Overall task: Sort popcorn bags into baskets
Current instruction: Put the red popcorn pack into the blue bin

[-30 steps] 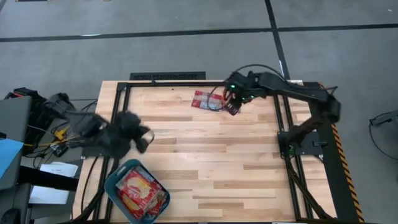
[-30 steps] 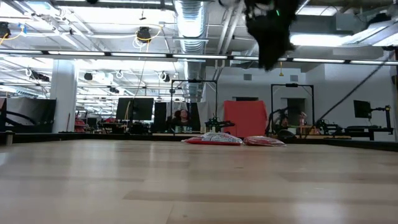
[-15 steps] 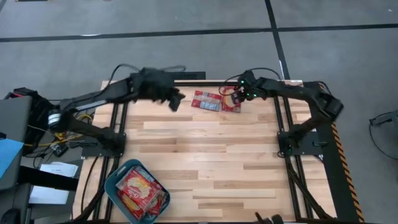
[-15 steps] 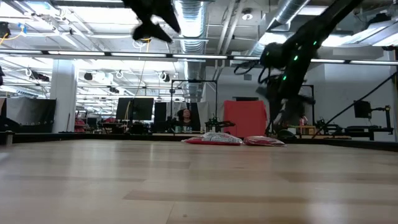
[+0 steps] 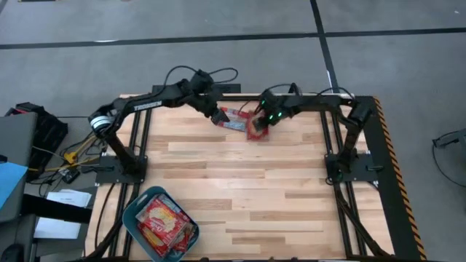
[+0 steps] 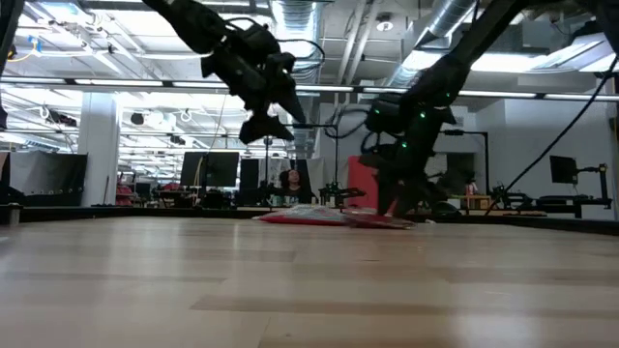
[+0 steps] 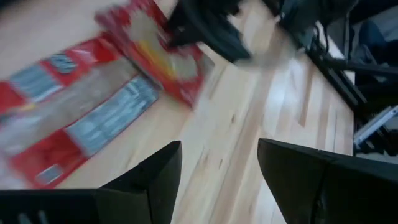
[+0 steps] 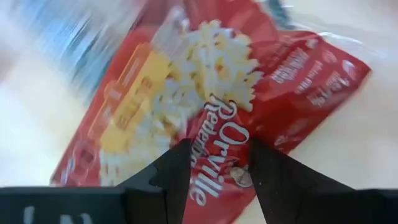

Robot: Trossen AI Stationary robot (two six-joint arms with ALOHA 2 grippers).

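- Wooden bench (image 5: 240, 182); teal basket (image 5: 133, 215), lower left, held red bags.
- Left hand (image 5: 216, 116) released, above bag (image 5: 231, 118), upper centre.
- Right hand (image 5: 263, 125) on second bag (image 5: 256, 131), fingers spread, nothing clenched.

The red popcorn bag (image 8: 236, 118) under the right wrist camera carries the white brand lettering "Orville", with the partly legible "Redenb…" beside it. Nothing else reads clearly.

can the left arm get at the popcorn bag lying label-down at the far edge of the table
Probably yes. The left gripper hangs open right beside that popcorn bag, with bare wood under it. The right gripper is down on the neighbouring bag, so the two arms are close together.
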